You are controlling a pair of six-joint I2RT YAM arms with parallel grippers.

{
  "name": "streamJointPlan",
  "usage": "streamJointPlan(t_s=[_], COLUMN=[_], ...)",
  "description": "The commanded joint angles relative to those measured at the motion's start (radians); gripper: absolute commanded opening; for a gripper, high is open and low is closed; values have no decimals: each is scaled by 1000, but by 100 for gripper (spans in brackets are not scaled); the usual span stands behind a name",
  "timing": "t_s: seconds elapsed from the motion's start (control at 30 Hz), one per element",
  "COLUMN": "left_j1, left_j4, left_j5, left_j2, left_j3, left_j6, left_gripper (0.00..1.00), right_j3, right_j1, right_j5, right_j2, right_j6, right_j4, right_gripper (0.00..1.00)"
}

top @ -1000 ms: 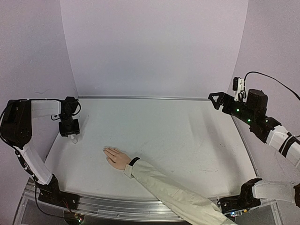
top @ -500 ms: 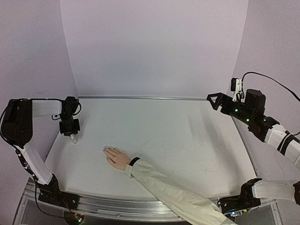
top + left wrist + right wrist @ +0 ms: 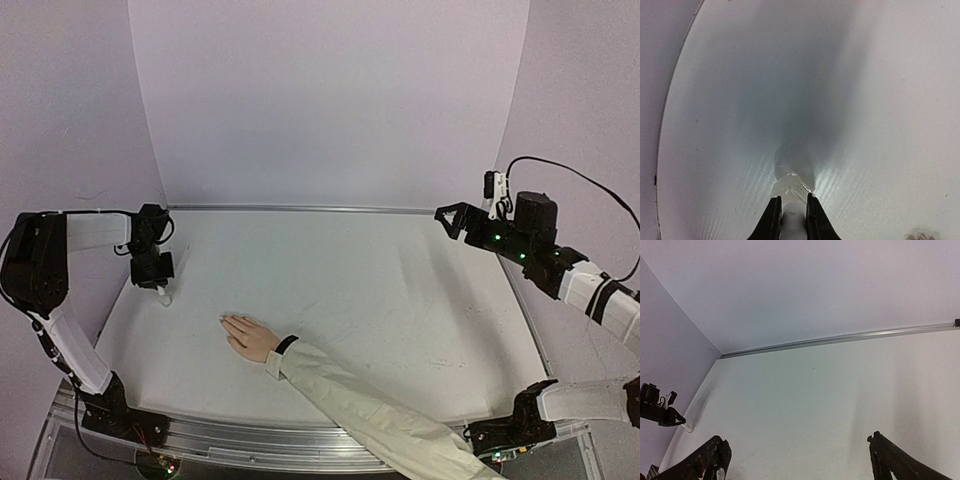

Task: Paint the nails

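The left claw (image 3: pixel 790 202) is pinching the small bottle (image 3: pixel 790 186) at middle left, the right claw (image 3: pixel 796 440) gaping empty, the nails (image 3: pixel 225 320) apparently awaiting paint.

The table (image 3: pixel 380 290) is white and matt, faintly scuffed, with a soft sheen near the bottle (image 3: pixel 790 189), which is clear and glossy. The left gripper (image 3: pixel 791 202) has black matt fingers (image 3: pixel 771 220). The sleeve (image 3: pixel 350 400) is creased cream cloth. A metal strip (image 3: pixel 300 208) along the table's far edge gleams dully.
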Motion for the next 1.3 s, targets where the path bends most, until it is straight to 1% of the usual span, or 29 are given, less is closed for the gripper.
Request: streamJointPlan(t_s=[0.0,0.07,0.1,0.17,0.33,0.4,0.43,0.5,0.6,0.7,0.8,0.93,1.03,1.27], left_j1=[-87,-156,-187,-253,-435,-502,-528,-570,-611,-636,-658,-668,-669,-669], left_j4=[-16,-32,-34,-23,4,32,50,77,93,94,100,102,102,103], left_j5=[114,160,221,304,514,630,703,805,879,951,960,979,987,985], left_j2=[-107,-137,-152,-179,-207,-234,-249,-281,-317,-347,-365,-361,-353,-347], left_j3=[34,65,82,113,220,235,233,220,205,197,194,209,219,221], left_j6=[51,64,77,105,274,362,404,526,630,708,767,792,796,795], left_gripper=[0,0,0,0,0,0,0,0,0,0,0,0,0,0], right_j3=[16,15,11,2,14,24,29,38,66,121,190,260,326,416], right_j1=[-3,-4,0,27,178,233,256,301,352,377,392,432,478,547], right_j5=[-68,-145,-220,-315,-422,-509,-570,-679,-802,-909,-1023,-1080,-1117,-1146], right_j2=[55,92,111,146,228,274,301,354,426,503,579,645,689,768], right_j6=[-18,-20,-21,-21,-86,-119,-132,-151,-129,-95,-63,-50,-45,-50], right_j4=[69,104,135,202,308,348,370,423,501,539,542,542,542,541], right_gripper=[98,98,98,98,98,98,98,98,98,98,98,98,95,74])
